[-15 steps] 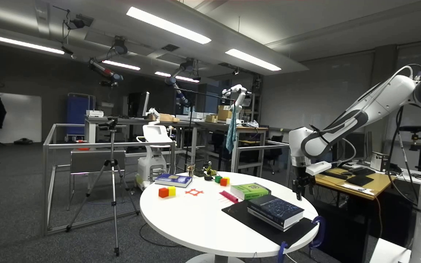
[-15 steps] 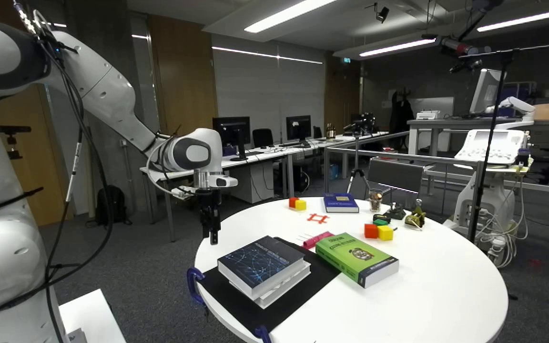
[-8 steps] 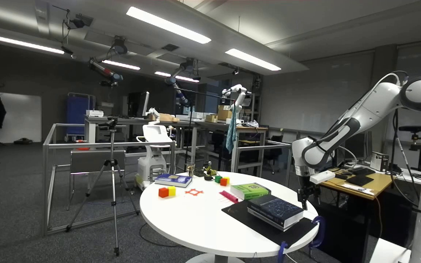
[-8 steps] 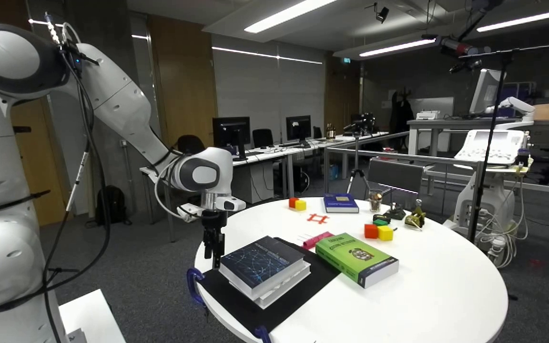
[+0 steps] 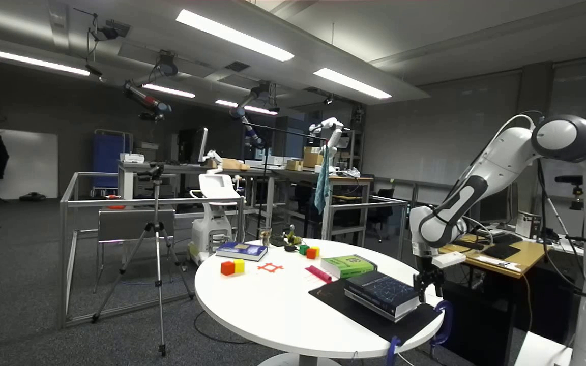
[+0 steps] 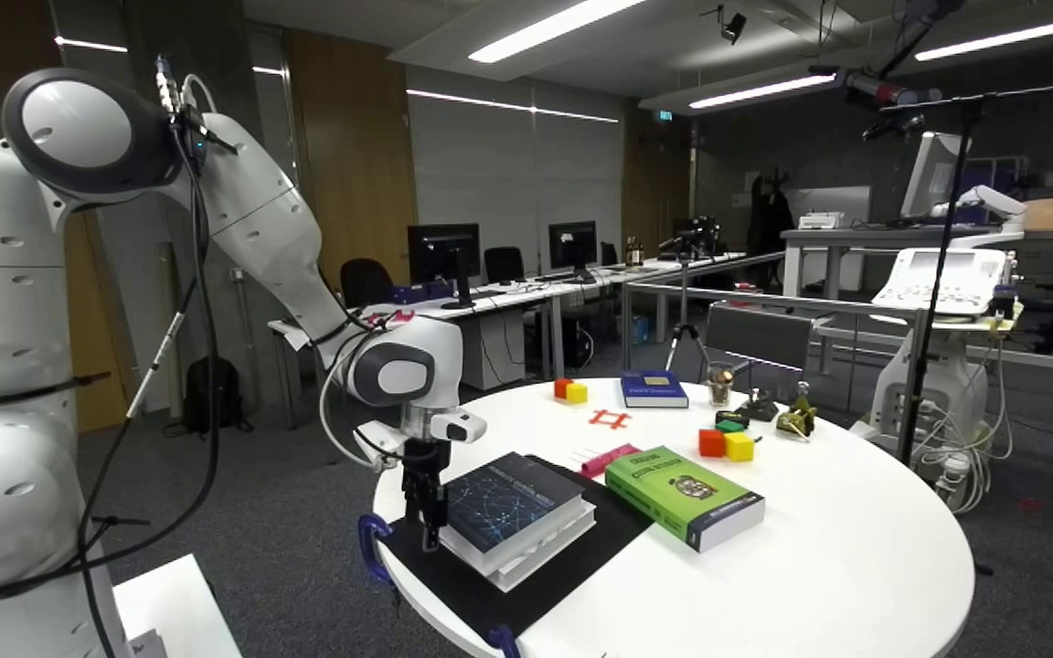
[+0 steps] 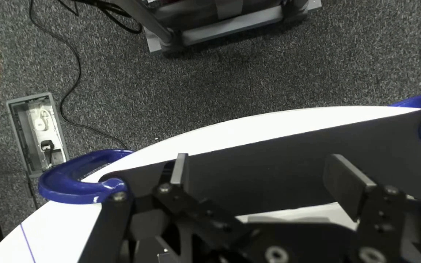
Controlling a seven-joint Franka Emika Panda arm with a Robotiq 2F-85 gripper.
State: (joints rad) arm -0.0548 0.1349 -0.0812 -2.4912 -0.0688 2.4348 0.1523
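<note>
While the gripper [image 7: 263, 170] (spread wide) hangs just beside stacked books [image 6: 517, 512], a glass [image 6: 719, 393] holds blurred contents [image 6: 720, 375].

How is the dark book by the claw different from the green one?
The dark book has pale blue lines on its cover; the green book shows a roundish picture.
The dark book lies on another book; the green book has none under it.
The gripper is right beside the dark book but well apart from the green book.
Both lie flat and closed.
</note>
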